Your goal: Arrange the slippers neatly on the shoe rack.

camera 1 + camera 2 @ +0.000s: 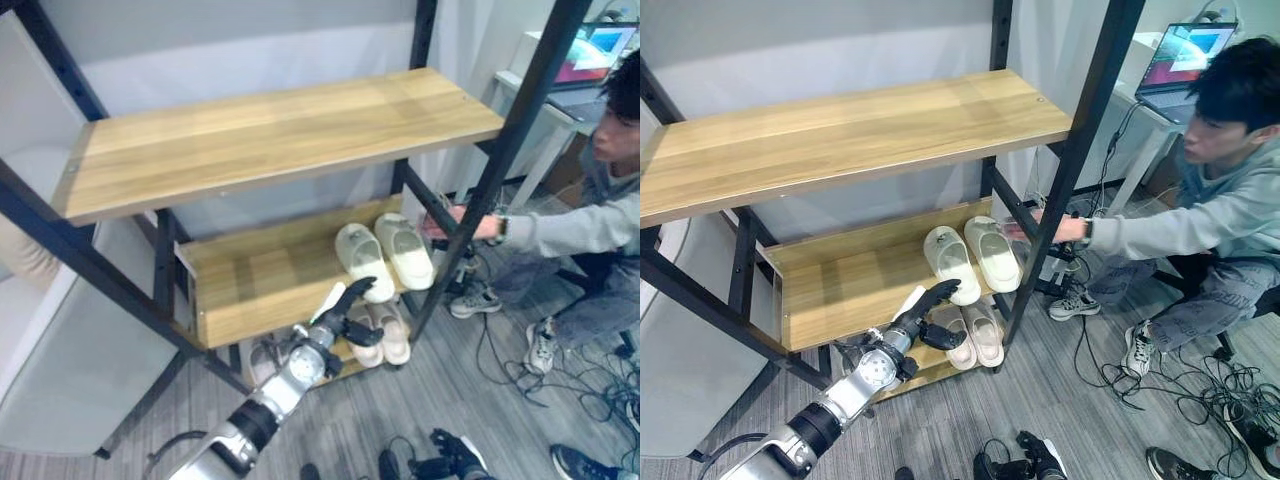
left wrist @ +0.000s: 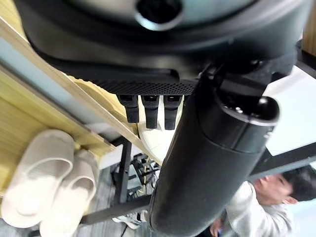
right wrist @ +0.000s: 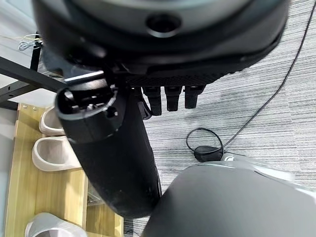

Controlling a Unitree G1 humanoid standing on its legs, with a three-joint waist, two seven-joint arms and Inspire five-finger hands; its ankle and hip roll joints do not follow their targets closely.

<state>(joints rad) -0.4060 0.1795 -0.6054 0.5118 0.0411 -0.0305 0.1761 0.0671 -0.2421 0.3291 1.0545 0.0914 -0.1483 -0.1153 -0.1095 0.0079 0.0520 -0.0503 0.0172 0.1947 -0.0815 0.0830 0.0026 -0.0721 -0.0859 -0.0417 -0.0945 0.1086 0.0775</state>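
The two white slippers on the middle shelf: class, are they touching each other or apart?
Cannot tell. In the left eye view the two white slippers lie side by side on the middle shelf, nearly parallel, but no view shows plain contact or a gap.

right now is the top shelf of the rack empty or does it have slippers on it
Empty. The top shelf shows bare wood; one slipper pair sits on the middle shelf, another on the bottom.
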